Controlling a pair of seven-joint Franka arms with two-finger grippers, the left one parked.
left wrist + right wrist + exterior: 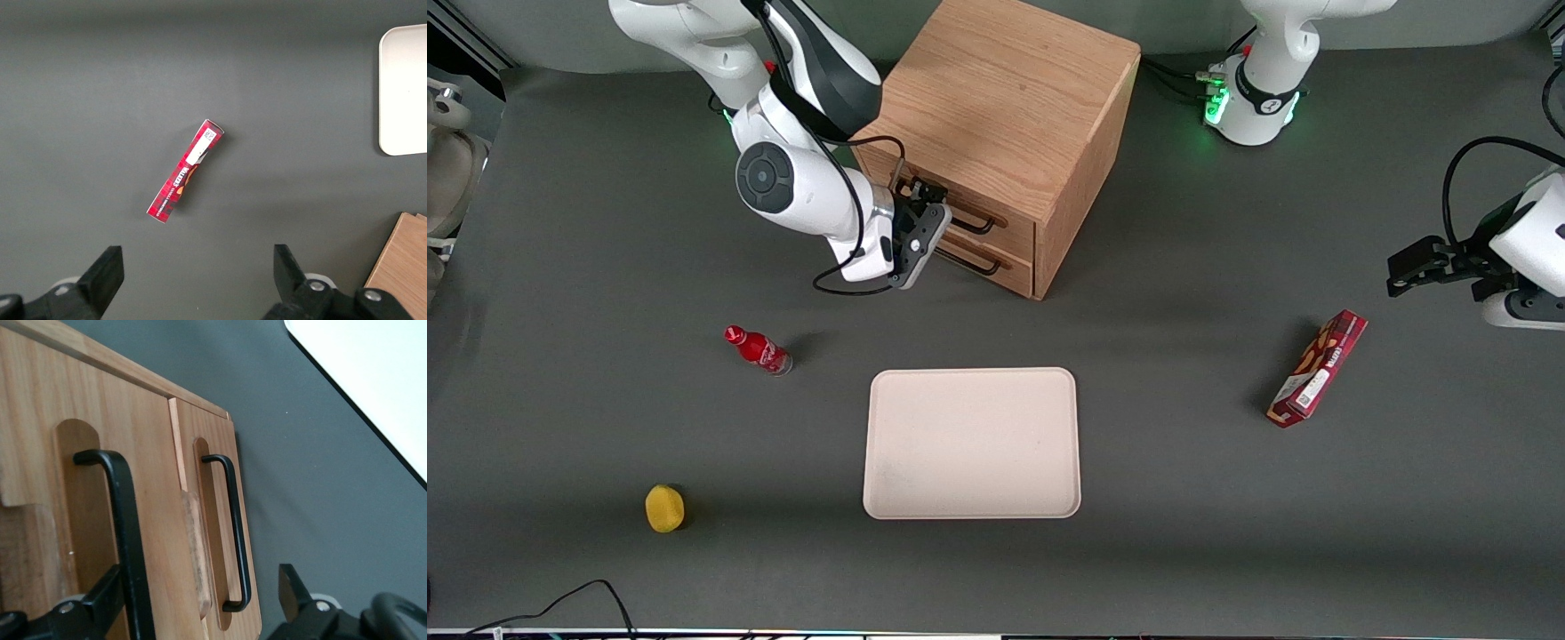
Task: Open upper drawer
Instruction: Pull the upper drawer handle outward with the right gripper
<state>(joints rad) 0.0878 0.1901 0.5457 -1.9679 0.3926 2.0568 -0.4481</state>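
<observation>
Front view: hand (914, 197) at oak upper drawer (960, 203)

My working arm (800, 178) is glossy white, built of rounded shells, with a dark grey circular cap on one joint and a black-and-grey sleeve-like segment higher up. A thin black cable loops off it and dips under the wrist. I see a small red spot and a green glow near its upper part. The end effector (921, 213) sits at the upper drawer front of the cabinet, close to the black handle; it is black, mounted on a grey plate, with blunt dark fingers (100, 603) carrying silver screws.
</observation>
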